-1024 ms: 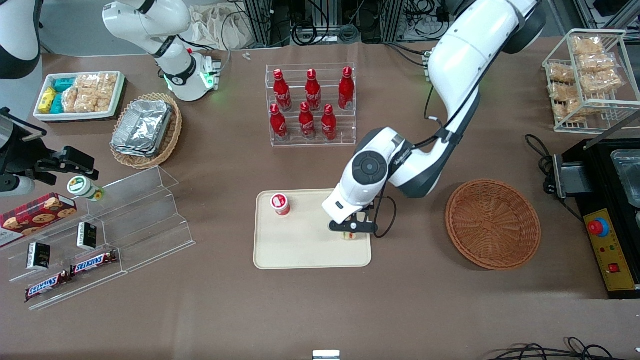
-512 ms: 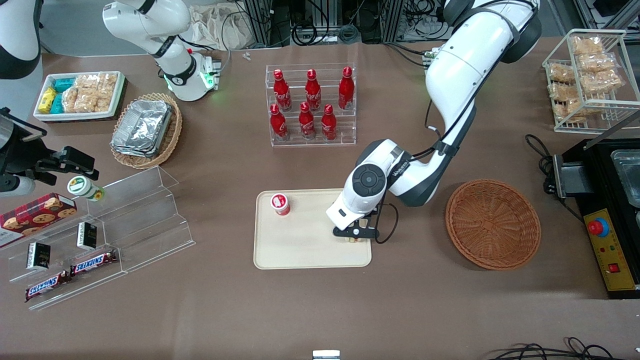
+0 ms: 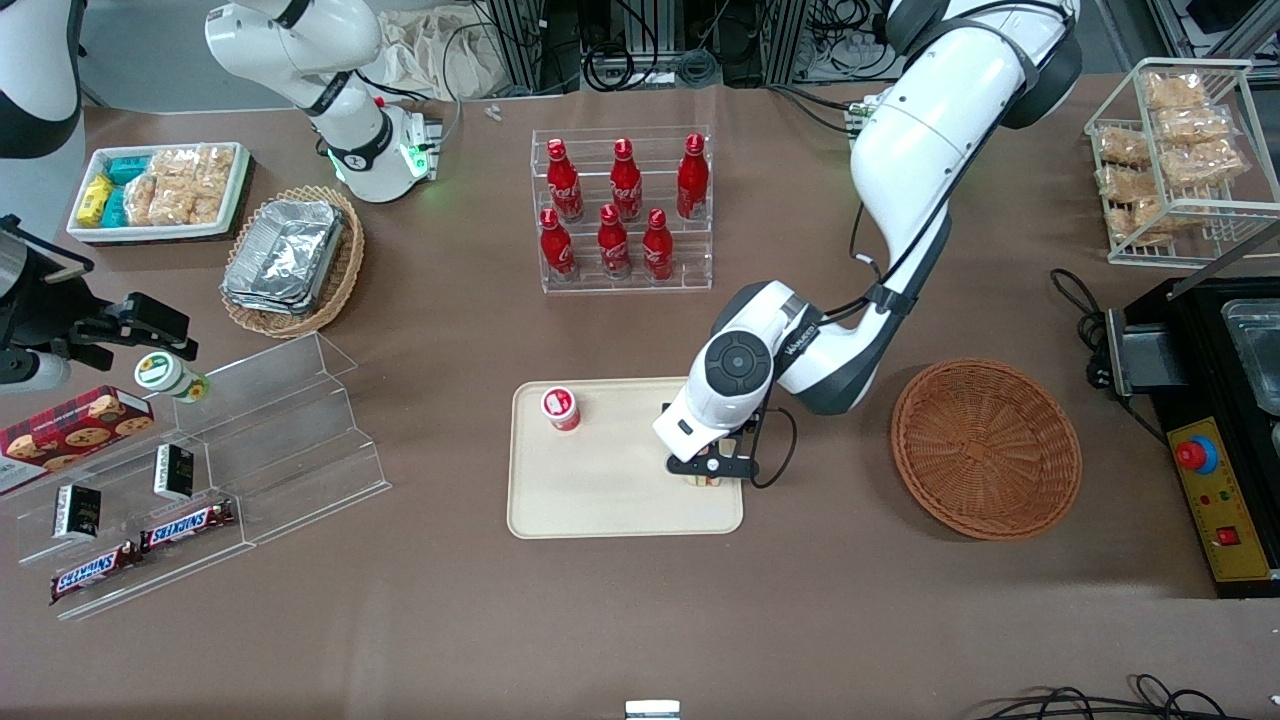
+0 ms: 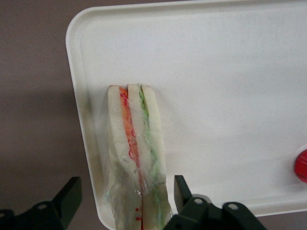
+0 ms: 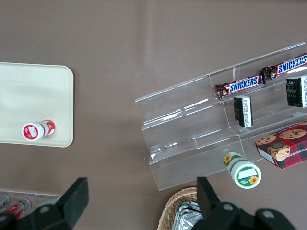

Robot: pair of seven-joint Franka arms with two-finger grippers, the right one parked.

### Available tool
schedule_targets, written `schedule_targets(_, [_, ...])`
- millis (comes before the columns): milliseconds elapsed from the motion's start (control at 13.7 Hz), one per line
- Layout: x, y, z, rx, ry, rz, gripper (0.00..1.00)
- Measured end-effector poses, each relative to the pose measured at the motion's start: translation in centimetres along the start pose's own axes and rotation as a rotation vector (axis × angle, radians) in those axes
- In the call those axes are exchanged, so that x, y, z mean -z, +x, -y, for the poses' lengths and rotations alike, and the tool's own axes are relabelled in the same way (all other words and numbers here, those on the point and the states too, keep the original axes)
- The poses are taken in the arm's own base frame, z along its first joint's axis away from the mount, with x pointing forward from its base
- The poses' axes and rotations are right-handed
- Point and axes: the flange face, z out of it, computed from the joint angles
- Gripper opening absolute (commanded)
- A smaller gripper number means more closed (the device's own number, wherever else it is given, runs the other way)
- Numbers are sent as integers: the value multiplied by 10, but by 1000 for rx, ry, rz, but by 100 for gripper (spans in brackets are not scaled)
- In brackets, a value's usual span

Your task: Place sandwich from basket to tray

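The wrapped sandwich [image 4: 136,139], white bread with orange and green layers, lies on the cream tray [image 4: 216,72] close to its rim, at the tray's end toward the working arm. My left gripper [image 4: 125,188] is open and straddles the sandwich's narrow end, with a gap on each side between the fingers [image 4: 72,191] and the bread. In the front view the gripper [image 3: 708,468] hangs low over the tray [image 3: 600,500], and the sandwich [image 3: 706,479] barely peeks out under it. The reddish-brown basket [image 3: 985,448] sits beside the tray, with nothing in it.
A small red-capped bottle [image 3: 562,408] stands on the tray toward the parked arm's end. A clear rack of red bottles [image 3: 622,208] stands farther from the camera than the tray. A black appliance [image 3: 1215,430] and a white wire rack [image 3: 1180,160] flank the basket.
Between the earliest frame and half a second ago the gripper shifted slightly nearer the camera over the tray's end. Since then it has hardly moved.
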Motion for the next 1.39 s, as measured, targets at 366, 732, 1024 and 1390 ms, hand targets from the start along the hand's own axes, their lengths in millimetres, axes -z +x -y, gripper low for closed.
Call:
schedule_targets(366, [83, 2, 25, -2, 80, 23, 99])
schedule_targets(732, [241, 0, 125, -64, 154, -15, 99])
schedule_targets(1024, [333, -9, 240, -72, 124, -32, 99])
schedule_targets(1390, [379, -21, 328, 5, 144, -69, 99])
